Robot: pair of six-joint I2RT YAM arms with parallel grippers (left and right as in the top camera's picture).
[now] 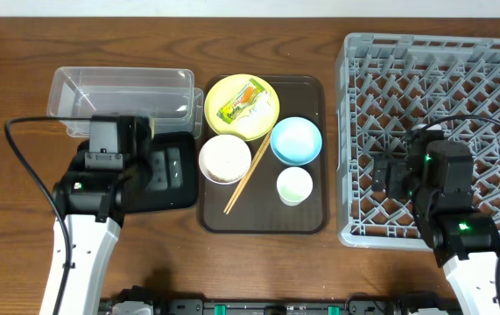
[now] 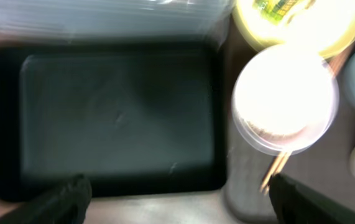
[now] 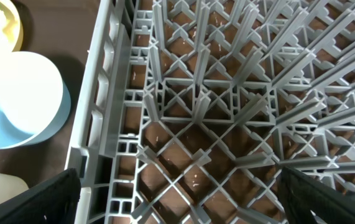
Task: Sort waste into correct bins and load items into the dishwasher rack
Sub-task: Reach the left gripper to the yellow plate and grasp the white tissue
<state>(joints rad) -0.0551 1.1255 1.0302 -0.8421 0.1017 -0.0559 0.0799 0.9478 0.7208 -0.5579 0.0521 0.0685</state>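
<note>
Wide-open left hand (image 2: 183, 196) hangs over the black tray (image 2: 115, 118), wide-open right hand (image 3: 183, 199) over the rack (image 3: 227, 112).

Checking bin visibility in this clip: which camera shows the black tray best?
Left wrist: the black tray fills the left side of the frame, rim and bare floor visible, though blurred. Overhead shows only its right part; the left arm covers the rest. Right wrist does not show it.

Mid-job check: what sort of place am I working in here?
Probably a dish-clearing station on a wooden table: a grey dishwasher rack, a brown tray holding a yellow plate with a snack wrapper and a blue bowl, plus a clear tub and black tray alongside.
</note>
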